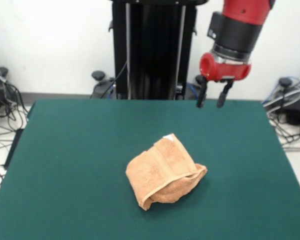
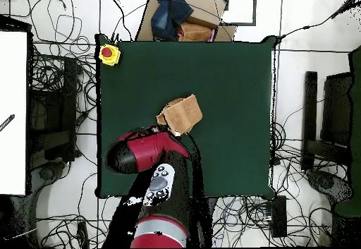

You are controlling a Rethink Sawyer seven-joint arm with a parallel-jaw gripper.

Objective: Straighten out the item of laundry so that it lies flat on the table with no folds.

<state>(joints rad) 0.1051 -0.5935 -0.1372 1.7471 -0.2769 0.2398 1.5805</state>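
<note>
Towel (image 1: 165, 172) bunched in a lump near the middle of the green table (image 1: 65, 165), gripper (image 1: 212, 98) raised above the far edge.

Folded over on itself into a rounded heap, with band stripes across the top layer and a small white tag (image 1: 168, 136) at its far corner. Red and black arm (image 1: 235, 35) reaching down from above, well apart from the towel. Two dark fingers (image 1: 202, 95) spread apart, empty, pointing downward. From overhead, yellow box with a red button (image 2: 108, 53) at one table corner.
</note>
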